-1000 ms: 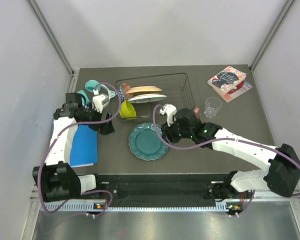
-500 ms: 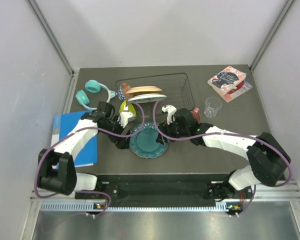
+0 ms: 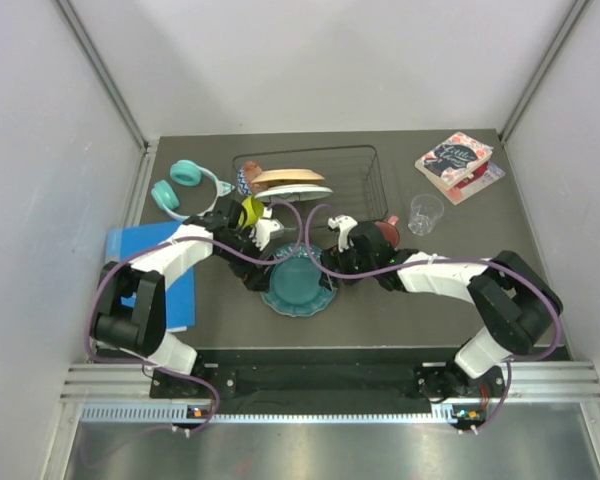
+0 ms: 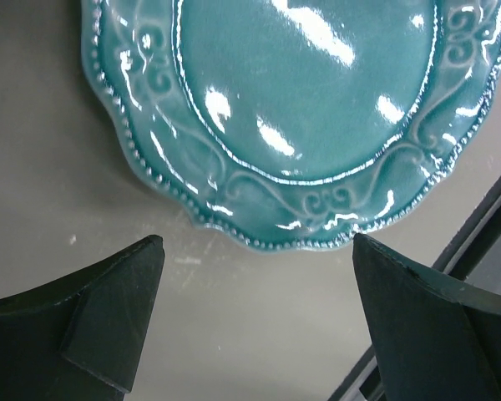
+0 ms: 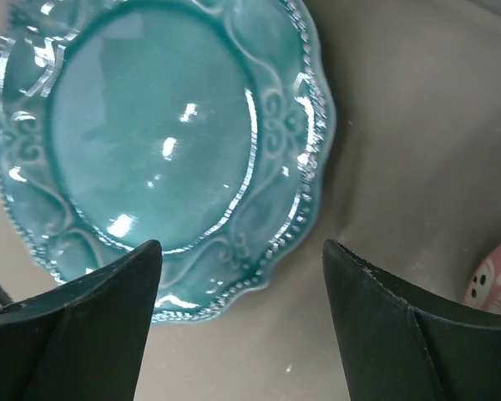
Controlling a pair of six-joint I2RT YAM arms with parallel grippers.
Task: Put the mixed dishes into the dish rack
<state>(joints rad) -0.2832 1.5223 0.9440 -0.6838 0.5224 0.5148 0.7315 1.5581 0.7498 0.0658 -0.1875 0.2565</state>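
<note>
Since the earlier frame our left arm has swung in from beside the teal cat-ear headphones (image 3: 185, 180) and the blue folder (image 3: 130, 247), and the left gripper (image 4: 257, 244) now sits at the left rim of the teal scalloped plate (image 3: 298, 283). The right gripper (image 5: 240, 247), already at the plate's right side, has spread its fingers. Both wrist views show wide-open jaws with nothing between them, and the plate's beaded edge lies just ahead of the fingertips. The plate lies flat on the table, just in front of the dish rack (image 3: 368, 163) and outside it. The cream bird-print plate (image 3: 285, 178) and the white watermelon-slice plate (image 3: 295, 194) already lie in the rack's left part. The pink floral mug (image 3: 388, 228) waits on the table behind the right wrist. We judge that both arms are setting up to lift this flat plate together. A glazed rim flush with the table gives little purchase, so it could slide instead of rising.
</note>
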